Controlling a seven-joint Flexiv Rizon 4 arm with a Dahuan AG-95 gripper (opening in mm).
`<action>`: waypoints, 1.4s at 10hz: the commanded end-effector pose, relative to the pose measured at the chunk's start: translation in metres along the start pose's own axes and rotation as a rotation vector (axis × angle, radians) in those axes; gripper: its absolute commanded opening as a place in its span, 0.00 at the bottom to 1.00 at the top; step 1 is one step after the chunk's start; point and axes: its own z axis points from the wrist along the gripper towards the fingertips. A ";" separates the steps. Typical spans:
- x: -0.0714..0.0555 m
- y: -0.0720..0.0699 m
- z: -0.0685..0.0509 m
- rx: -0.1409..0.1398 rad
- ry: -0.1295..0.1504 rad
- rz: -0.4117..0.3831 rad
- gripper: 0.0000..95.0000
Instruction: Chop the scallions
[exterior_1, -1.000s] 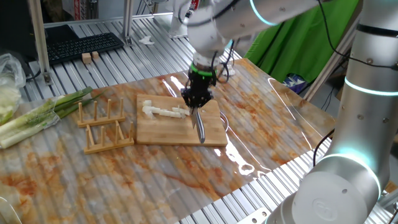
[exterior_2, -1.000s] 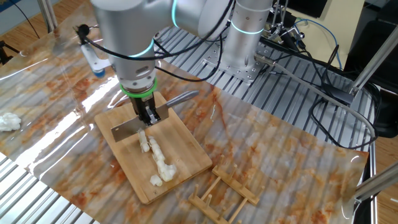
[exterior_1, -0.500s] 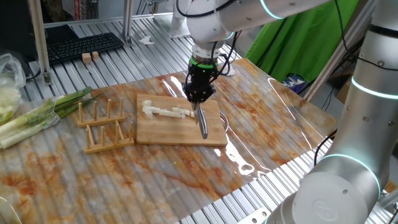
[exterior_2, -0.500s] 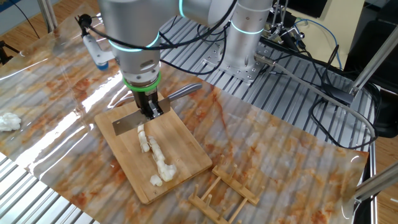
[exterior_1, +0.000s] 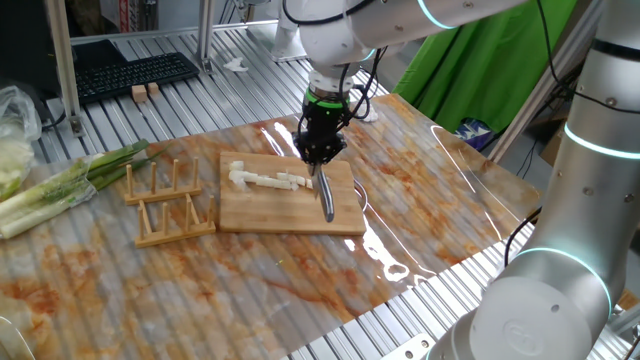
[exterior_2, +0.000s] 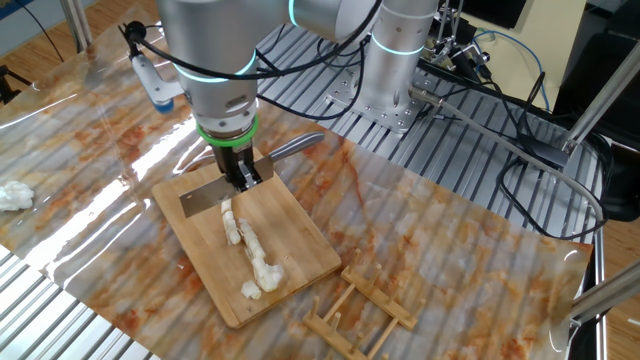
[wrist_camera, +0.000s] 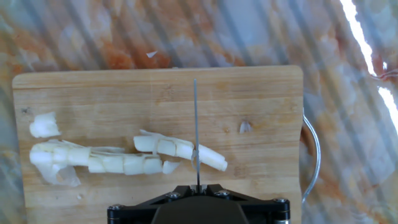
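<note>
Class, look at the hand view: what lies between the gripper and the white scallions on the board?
Only the knife: held in the shut gripper, its thin blade runs down across the scallions; elsewhere bare wooden board.

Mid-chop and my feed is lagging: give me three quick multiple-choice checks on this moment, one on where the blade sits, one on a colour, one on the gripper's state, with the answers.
1. Where along the scallions does the knife blade sit?
A. Near the end closest to the board's metal handle
B. At the far end by the loose piece
C. Off the board entirely

2. What colour are the scallions on the wooden board?
A. Dark green
B. Pale cream-white
C. Orange

3. What is the gripper doing?
A. Open above the board
B. Shut on the knife
C. Shut on the wooden rack

Answers:
1. A: in the hand view the blade crosses the row just short of its last piece on the handle side.
2. B: the segments show cream-white against the wood.
3. B: the fingers clamp the knife, with the blade hanging over the board.
</note>
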 end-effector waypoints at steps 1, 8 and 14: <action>-0.001 0.000 0.000 -0.003 0.002 0.007 0.00; -0.001 0.001 0.000 0.006 0.002 0.056 0.00; -0.004 -0.022 0.006 -0.024 0.008 0.048 0.00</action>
